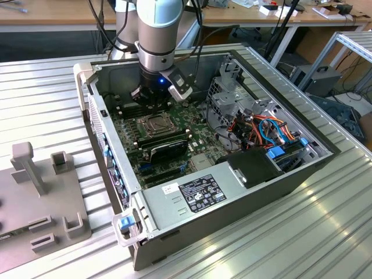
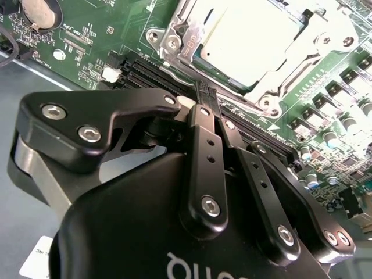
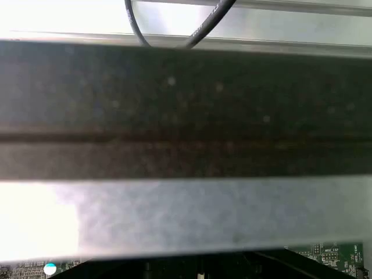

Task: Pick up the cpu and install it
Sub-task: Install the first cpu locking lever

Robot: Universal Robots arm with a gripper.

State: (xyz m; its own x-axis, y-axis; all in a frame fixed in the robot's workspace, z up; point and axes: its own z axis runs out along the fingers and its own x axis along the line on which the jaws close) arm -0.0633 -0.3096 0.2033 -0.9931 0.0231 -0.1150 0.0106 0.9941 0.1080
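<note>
In the exterior view, a black label with white print sits on top of the grey power supply box at the near end of the open computer case; a smaller white sticker lies beside it. The print on both is too small to make out. In the second wrist view, a bit of white lettering shows on the claw's black body, cut off by the picture's edge.

The case lies on its side on a ribbed metal table. Inside it are the green circuit board, black memory sticks, a metal drive cage and a bundle of orange and blue cables. A grey holder block stands on the table to the exterior view's left. The robot arm reaches down into the case, and a dark case wall blocks most of the first wrist view.

The cpu is a flat square with a pale silver top, seated in the socket frame on the board, apparently under the closed metal bracket. The claw hangs just beside the socket, its fingers pressed together on nothing.
</note>
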